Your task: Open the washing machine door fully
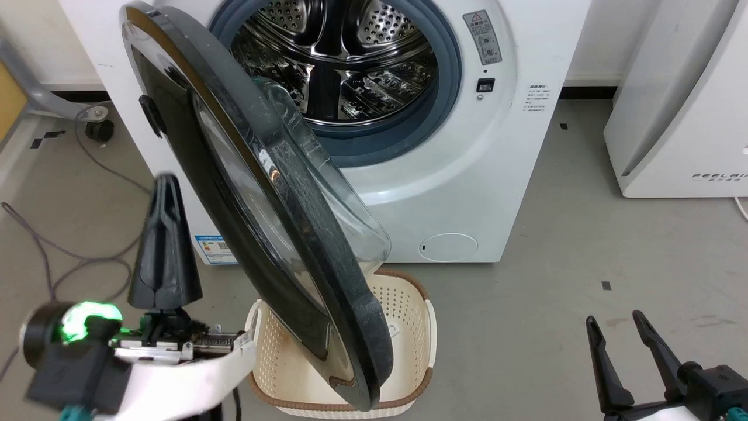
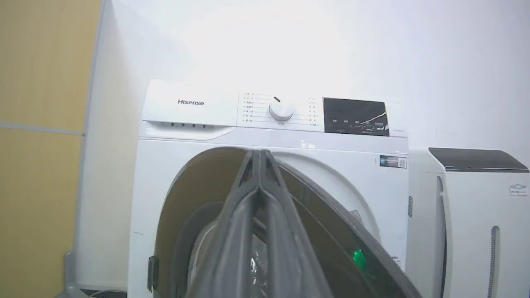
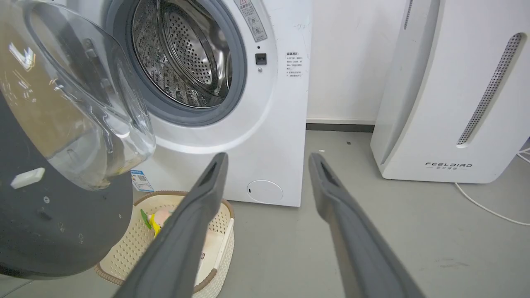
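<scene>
- Head view: the washing machine door [image 1: 274, 245] stands about half open from the washing machine [image 1: 467, 193], above a basket [image 1: 409, 279]. The door looks stiff and rather heavy. Its glossy face is probably slippery and its glass bowl [image 1: 345, 199] fragile, so the thick rim far from the hinge seems the best hold.
- Left wrist view: the left gripper [image 2: 259, 157], fingers together, is raised before the door's outer face. Contact I cannot tell.
- Right wrist view: the right gripper [image 3: 268, 156] is low, spread apart and empty.
</scene>
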Controlling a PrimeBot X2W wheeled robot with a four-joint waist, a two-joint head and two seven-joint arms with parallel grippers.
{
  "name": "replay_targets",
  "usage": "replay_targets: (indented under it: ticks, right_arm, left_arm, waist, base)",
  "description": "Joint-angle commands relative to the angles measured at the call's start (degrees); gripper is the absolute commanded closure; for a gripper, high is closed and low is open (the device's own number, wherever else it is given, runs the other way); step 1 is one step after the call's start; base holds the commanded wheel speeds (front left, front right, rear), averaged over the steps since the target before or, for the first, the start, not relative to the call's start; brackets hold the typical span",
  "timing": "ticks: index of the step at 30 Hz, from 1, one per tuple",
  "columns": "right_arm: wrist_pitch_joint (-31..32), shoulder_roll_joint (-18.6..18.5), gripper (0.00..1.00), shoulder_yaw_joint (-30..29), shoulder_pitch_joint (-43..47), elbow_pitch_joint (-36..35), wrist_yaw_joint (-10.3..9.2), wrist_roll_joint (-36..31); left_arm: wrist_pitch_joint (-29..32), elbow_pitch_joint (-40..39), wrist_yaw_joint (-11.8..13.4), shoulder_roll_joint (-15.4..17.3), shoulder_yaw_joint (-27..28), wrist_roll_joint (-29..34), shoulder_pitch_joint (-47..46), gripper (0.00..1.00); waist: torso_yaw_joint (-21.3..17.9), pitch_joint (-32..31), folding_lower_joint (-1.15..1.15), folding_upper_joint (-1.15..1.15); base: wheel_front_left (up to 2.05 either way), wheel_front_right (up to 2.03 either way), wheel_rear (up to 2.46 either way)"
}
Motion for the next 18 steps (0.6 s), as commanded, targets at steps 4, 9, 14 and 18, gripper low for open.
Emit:
replay_targets:
  ticks: [4,9,14,18]
  right_arm:
    - [0.1,0.21,0.0,0.06,0.41,-0.22,0.03,0.76]
    - [0.22,0.21,0.0,-0.07,0.55,-0.15,0.03,0.8]
    - [0.34,0.21,0.0,-0.62,0.84,-0.17,0.03,0.79]
    - [0.48,0.21,0.0,-0.92,1.1,-0.26,0.03,0.71]
  left_arm:
    - [0.02,-8.1,-1.81,0.09,-3.39,-0.33,-1.94,1.0]
    - [2.45,-14.1,-4.11,0.07,-10.22,-1.52,-2.95,1.0]
    - [5.68,-15.26,-5.46,0.06,-17.42,-4.46,-2.32,1.0]
    - [9.77,-13.21,-6.54,0.2,-23.72,-7.02,-0.46,1.0]
  waist:
    - [-0.13,-0.02,0.0,0.0]
    - [-0.22,-0.12,0.0,0.0]
    - [-0.01,-0.33,0.0,0.0]
    - [0.23,-0.45,0.0,0.0]
  base:
    - [0.0,0.0,0.0]
    - [0.0,0.0,0.0]
    - [0.0,0.0,0.0]
    - [0.0,0.0,0.0]
